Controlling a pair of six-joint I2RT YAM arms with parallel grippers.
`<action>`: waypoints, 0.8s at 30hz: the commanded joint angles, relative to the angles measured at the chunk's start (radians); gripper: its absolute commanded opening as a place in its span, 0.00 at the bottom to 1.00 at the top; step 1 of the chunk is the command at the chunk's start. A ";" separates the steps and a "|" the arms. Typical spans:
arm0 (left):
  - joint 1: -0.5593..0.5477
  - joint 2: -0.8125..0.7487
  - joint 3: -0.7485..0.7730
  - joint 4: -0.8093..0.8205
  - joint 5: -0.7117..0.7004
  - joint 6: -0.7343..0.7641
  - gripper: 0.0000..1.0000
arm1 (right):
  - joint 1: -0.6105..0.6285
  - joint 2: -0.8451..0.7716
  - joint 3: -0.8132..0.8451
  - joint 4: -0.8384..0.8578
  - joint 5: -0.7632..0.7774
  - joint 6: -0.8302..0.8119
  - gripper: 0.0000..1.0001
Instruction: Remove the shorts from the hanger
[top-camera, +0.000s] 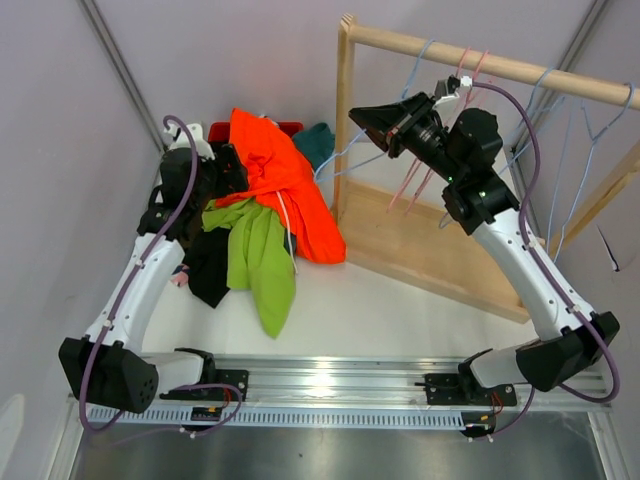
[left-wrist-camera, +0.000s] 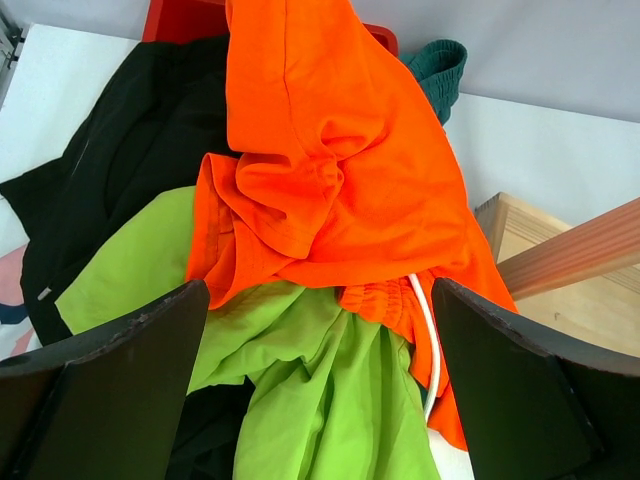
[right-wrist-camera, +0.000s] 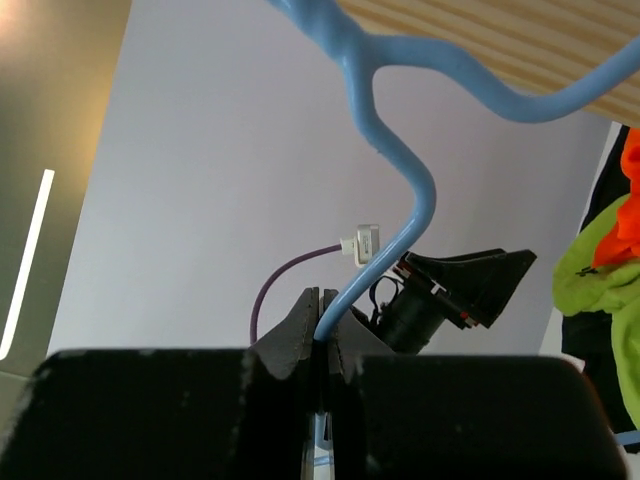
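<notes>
Shorts (top-camera: 262, 215) heaped at the surface's (top-camera: 400, 310) far-left corner. Five pairs counted: orange pair (top-camera: 285, 175) on top, lime green pair (top-camera: 262, 260), black pair (top-camera: 208, 268) underneath, teal pair (top-camera: 318, 142) mostly hidden behind, pink pair (left-wrist-camera: 10, 280) only a sliver at frame edge. Left end effector (left-wrist-camera: 320, 290) spread wide above the heap. Right end effector (right-wrist-camera: 322, 320) pressed together, pinching one blue hanger (right-wrist-camera: 400, 180) at the wooden rack (top-camera: 470, 60). Other hangers there too thin to count.

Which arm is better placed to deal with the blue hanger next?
Right. The right gripper is shut on the blue hanger up by the wooden rail. The left gripper hangs open over the orange shorts and lime green shorts, away from that rail.
</notes>
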 joint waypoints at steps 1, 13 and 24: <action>-0.013 -0.015 -0.002 0.034 0.019 -0.014 0.99 | 0.017 -0.070 -0.013 -0.011 0.011 -0.018 0.07; -0.026 -0.113 0.075 -0.083 -0.016 0.029 0.99 | 0.078 -0.142 0.070 -0.320 0.157 -0.250 0.99; -0.024 -0.215 0.035 -0.167 -0.041 0.077 0.99 | 0.117 -0.185 0.177 -0.760 0.463 -0.494 0.99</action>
